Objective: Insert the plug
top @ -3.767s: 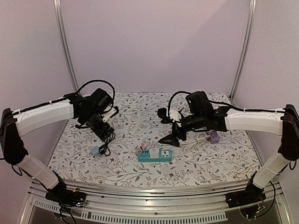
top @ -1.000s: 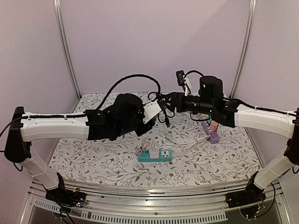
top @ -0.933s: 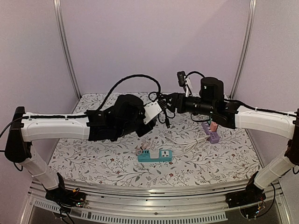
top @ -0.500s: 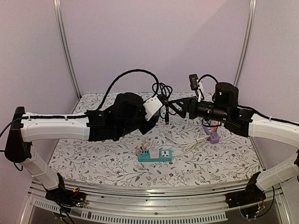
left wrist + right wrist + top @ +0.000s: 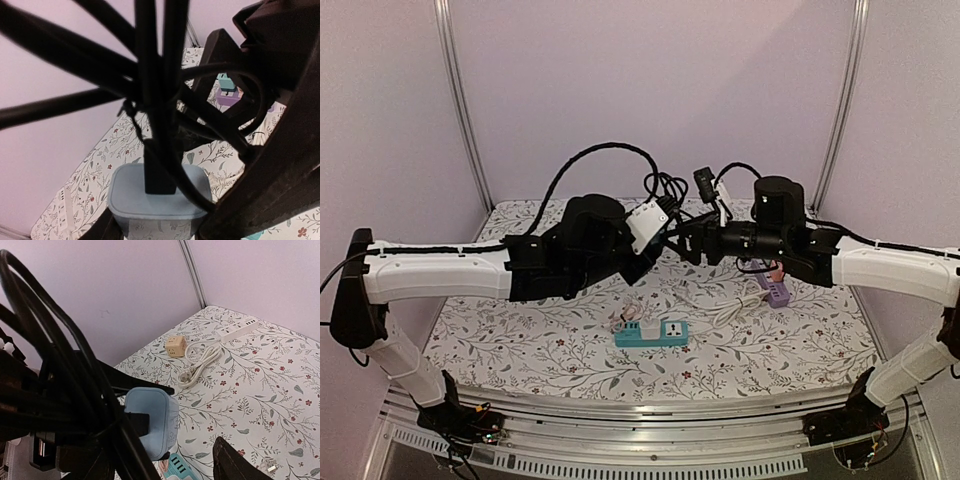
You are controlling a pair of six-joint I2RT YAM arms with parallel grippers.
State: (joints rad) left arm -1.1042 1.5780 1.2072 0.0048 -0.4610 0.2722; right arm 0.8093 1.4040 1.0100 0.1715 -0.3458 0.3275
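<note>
you have both arms raised over the middle of the table (image 5: 500, 340), their tips meeting in the air. your left gripper (image 5: 645, 234) is closed on the plug (image 5: 157, 202), a pale blue block with rounded corners. in the left wrist view it sits squarely between the two dark fingers (image 5: 280, 170), one at each side. a black cable (image 5: 147, 55) comes out of the plug's face, bunches into a tied bundle just above it, and loops up and back over the left arm. your right gripper (image 5: 687, 243) is just beside the plug, on its right in the top view, with its jaws spread apart. in the right wrist view the plug hangs in front of them. the one finger (image 5: 230, 465) you can see clearly stands apart from the plug's side, with patterned cloth showing in between; the other finger is hidden behind the cable strands. you cannot tell whether the right gripper touches the cable. the teal power strip (image 5: 651, 332) lies flat on the table near the front edge, well below the raised plug. a purple socket block (image 5: 776, 291) sits to the right under the right arm, with a white cord (image 5: 720, 308) lying between it and the strip. the right wrist view also shows a small tan cube socket (image 5: 176, 345) and a white strip (image 5: 237, 330) near the far wall.
</note>
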